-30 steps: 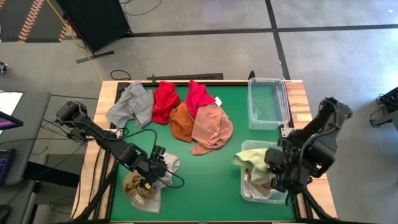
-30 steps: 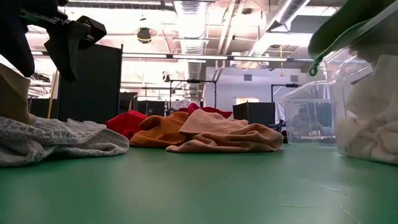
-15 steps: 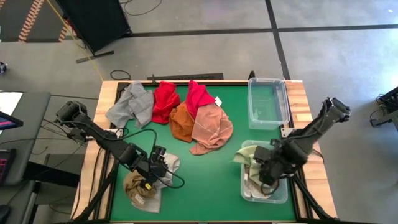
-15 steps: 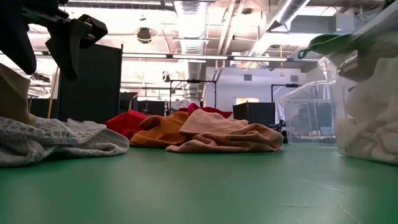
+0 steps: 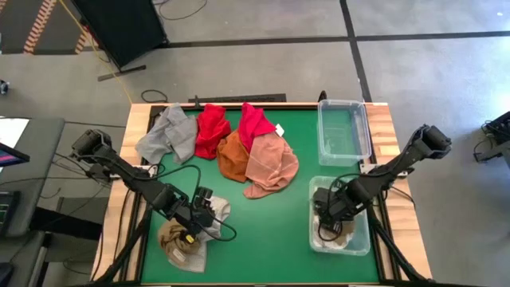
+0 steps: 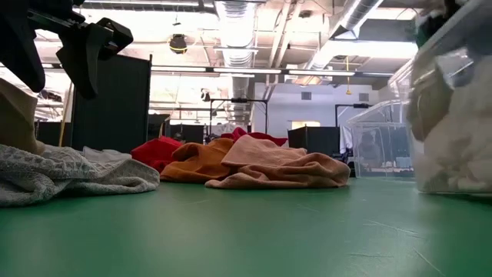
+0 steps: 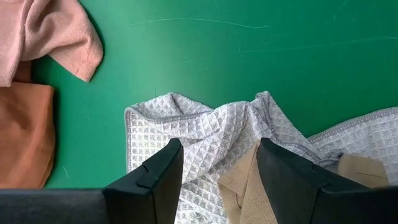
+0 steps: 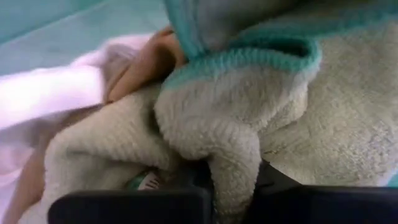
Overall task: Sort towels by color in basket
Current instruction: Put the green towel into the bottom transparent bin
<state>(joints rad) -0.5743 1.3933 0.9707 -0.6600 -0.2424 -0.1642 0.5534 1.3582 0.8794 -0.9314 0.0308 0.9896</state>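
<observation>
My right gripper (image 5: 331,207) reaches down inside the near clear bin (image 5: 360,239) at the table's right and is shut on a pale green towel (image 8: 273,118) with a teal hem. White and tan cloth (image 8: 56,93) lies under it in the bin. My left gripper (image 7: 217,180) hangs open above a white-checked towel (image 7: 205,130) and a tan-brown towel (image 5: 182,243) near the table's front left, touching neither. Grey (image 5: 169,134), red (image 5: 210,127), orange (image 5: 232,155) and pink (image 5: 271,166) towels lie in a row at the far middle. My right gripper pinches a bunched fold of the pale green towel (image 8: 233,168) between its two fingers, coming from above and pointing down. The towel lies crumpled on the other cloth in the bin, below the rim.
A second clear bin (image 5: 344,131) stands at the far right with nothing in it. Another red towel (image 5: 253,123) with a white tag lies behind the pink one. Bare green mat (image 5: 263,231) stretches across the near middle between the arms.
My right gripper has gone down into the near bin and a little toward the table's left, staying shut on the pale green towel. The towel, which hung over the bin's left rim, now lies inside the bin.
</observation>
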